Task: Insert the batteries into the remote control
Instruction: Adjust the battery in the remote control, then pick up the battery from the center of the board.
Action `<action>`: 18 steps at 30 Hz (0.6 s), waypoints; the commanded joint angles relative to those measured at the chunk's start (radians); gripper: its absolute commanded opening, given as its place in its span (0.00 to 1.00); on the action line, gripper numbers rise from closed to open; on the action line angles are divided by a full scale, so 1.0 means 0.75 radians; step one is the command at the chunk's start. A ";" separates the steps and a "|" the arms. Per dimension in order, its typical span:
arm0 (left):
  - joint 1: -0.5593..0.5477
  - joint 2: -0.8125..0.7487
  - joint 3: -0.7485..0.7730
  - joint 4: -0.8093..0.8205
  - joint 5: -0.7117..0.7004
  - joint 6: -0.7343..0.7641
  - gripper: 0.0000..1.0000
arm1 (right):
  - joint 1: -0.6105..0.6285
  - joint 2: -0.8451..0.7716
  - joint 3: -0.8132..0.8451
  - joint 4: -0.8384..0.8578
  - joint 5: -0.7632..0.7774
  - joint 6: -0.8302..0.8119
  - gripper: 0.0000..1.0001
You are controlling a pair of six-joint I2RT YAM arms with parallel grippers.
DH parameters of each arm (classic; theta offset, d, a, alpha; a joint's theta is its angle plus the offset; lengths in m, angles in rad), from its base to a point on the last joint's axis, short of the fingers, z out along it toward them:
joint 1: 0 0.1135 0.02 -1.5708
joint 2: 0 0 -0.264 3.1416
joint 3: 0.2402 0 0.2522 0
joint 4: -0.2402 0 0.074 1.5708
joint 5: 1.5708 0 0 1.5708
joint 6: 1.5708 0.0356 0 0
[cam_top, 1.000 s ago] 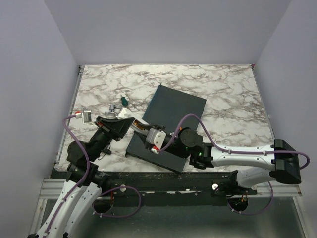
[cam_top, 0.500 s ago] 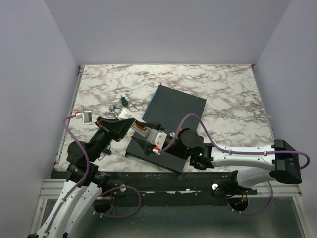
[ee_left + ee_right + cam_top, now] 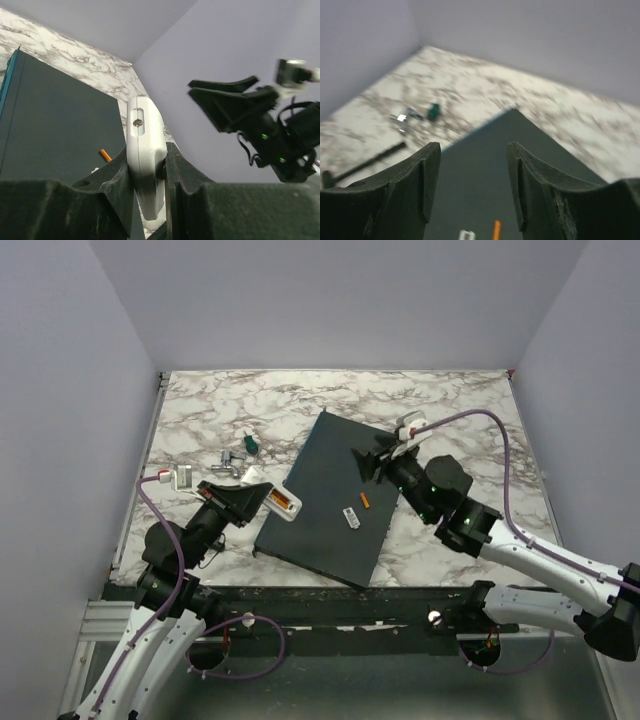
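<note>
My left gripper (image 3: 255,498) is shut on the small white remote control (image 3: 279,504) and holds it at the left edge of the dark grey slab (image 3: 330,475). An orange strip shows in the remote's upturned side. In the left wrist view the remote (image 3: 142,145) stands edge-on between my fingers (image 3: 112,175). One orange battery (image 3: 364,502) lies loose on the slab and also shows in both wrist views (image 3: 105,155) (image 3: 496,230). My right gripper (image 3: 364,459) is open and empty, raised over the slab's far right part (image 3: 474,150).
A small white piece (image 3: 350,517) lies on the slab next to the battery. A green item (image 3: 251,445) and small metal parts (image 3: 228,461) lie on the marble table (image 3: 450,420) left of the slab. Walls close in the table on three sides.
My right arm has pulled back from the remote to the far right and opened. The loose battery and the white piece now show on the slab. My left gripper still holds the remote.
</note>
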 commanded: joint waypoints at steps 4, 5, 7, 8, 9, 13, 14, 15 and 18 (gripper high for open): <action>0.002 0.014 0.032 0.015 0.025 0.023 0.00 | -0.347 0.197 -0.020 -0.708 -0.186 0.443 0.61; 0.002 0.015 0.032 0.016 0.027 0.021 0.00 | -0.347 0.237 -0.016 -0.711 -0.212 0.452 0.61; 0.002 0.014 0.032 0.016 0.034 0.018 0.00 | -0.353 0.331 -0.003 -0.715 -0.215 0.477 0.61; 0.002 0.012 0.031 0.019 0.037 0.015 0.00 | -0.355 0.374 0.007 -0.717 -0.206 0.484 0.61; 0.002 0.009 0.029 0.019 0.038 0.012 0.00 | -0.356 0.407 0.011 -0.718 -0.191 0.492 0.61; 0.002 0.001 0.026 0.024 0.042 0.005 0.00 | -0.372 0.514 0.021 -0.708 -0.147 0.525 0.59; 0.003 0.001 0.027 0.023 0.043 0.006 0.00 | -0.378 0.529 0.020 -0.704 -0.148 0.533 0.58; 0.002 0.001 0.029 0.021 0.043 0.009 0.00 | -0.382 0.543 0.019 -0.699 -0.148 0.541 0.57; 0.002 0.000 0.032 0.019 0.045 0.012 0.00 | -0.394 0.571 0.009 -0.684 -0.171 0.550 0.51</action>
